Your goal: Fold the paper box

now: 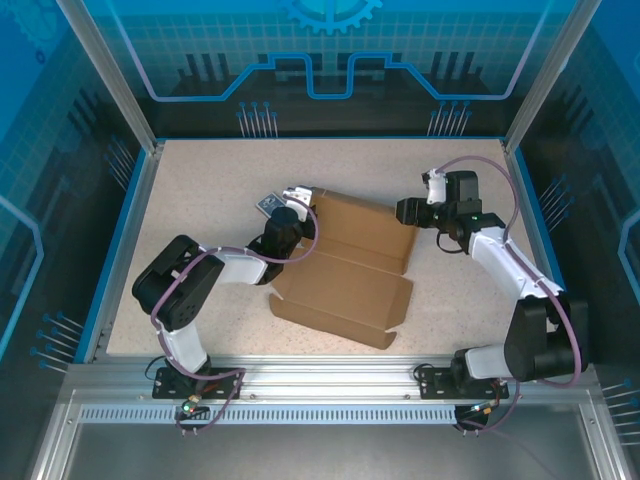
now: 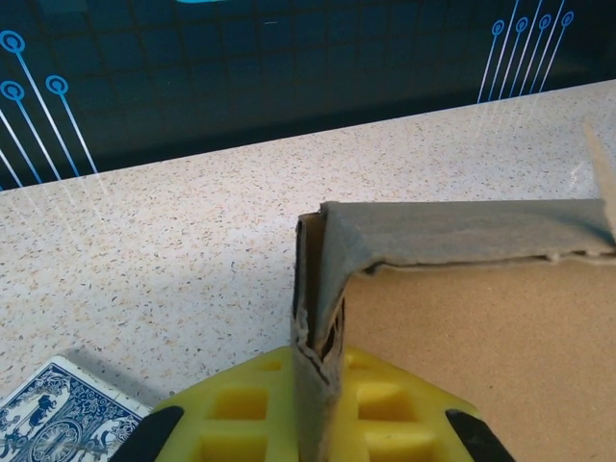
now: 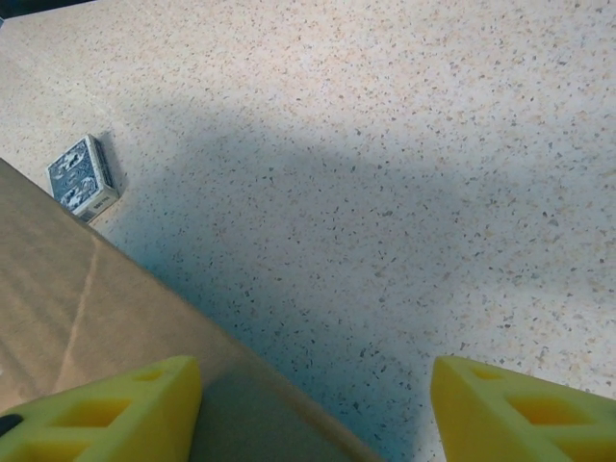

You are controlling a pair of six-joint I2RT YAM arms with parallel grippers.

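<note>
The paper box [image 1: 345, 270] is a brown cardboard sheet, part folded, lying mid-table with its far half raised into walls. My left gripper [image 1: 296, 203] is at the box's far left corner. In the left wrist view its yellow fingers [image 2: 241, 404] are shut on the upright corner flap of the paper box [image 2: 481, 327], and the gripper [image 2: 316, 366] pinches the doubled cardboard. My right gripper [image 1: 406, 211] hovers at the box's far right end. In its wrist view the right gripper [image 3: 313, 409] stands open, one finger over the cardboard panel [image 3: 58, 298], the other over bare table.
A small blue-and-white card pack [image 1: 268, 204] lies just left of the left gripper, also seen as the card pack [image 2: 58, 422] and the card pack [image 3: 82, 179]. The speckled tabletop [image 1: 200, 190] is bounded by blue rails and clear panels.
</note>
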